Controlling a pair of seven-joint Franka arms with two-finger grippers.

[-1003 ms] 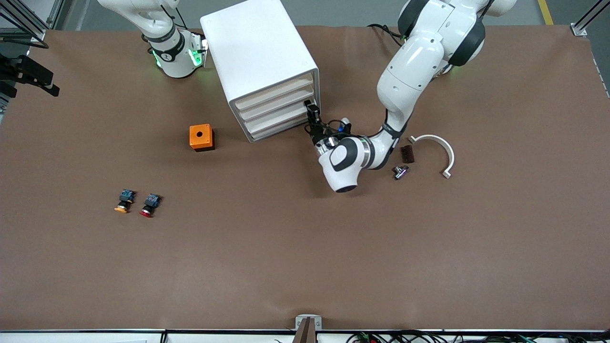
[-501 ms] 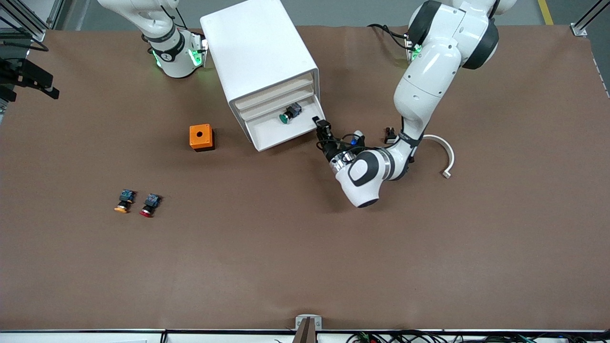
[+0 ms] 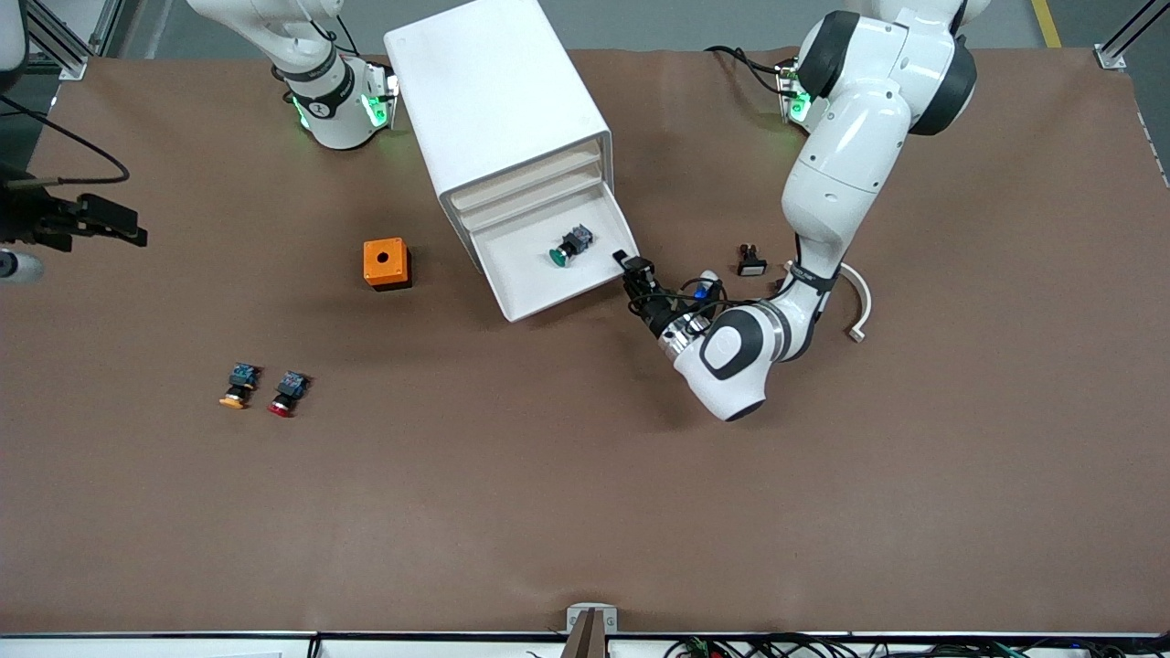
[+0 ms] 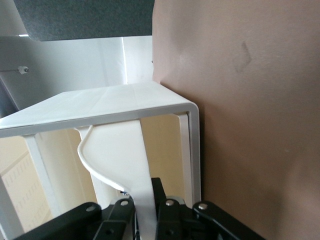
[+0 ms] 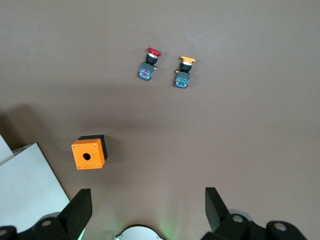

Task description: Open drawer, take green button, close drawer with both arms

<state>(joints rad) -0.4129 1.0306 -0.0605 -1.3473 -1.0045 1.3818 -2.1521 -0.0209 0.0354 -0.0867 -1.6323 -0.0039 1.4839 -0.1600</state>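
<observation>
Since a second ago the wide shallow white plastic drawer (image 3: 539,279) has slid well out of the big white boxy cabinet (image 3: 494,100), dragged by our left gripper (image 3: 632,268), and our right gripper (image 3: 110,224) has moved a little lower and further in over the table at the right arm's end. Its jaws stand spread, empty, with the small orange box with a round hole (image 5: 90,154) below and ahead of it. The tiny green-capped push button (image 3: 570,247) lies in the open drawer, long axis slanted across the tray, cap pointing toward the front camera. Our left gripper is pinched on the drawer's front lip (image 4: 137,200), just beside the button. We judge the right arm, though well apart, must come over for the pick.
</observation>
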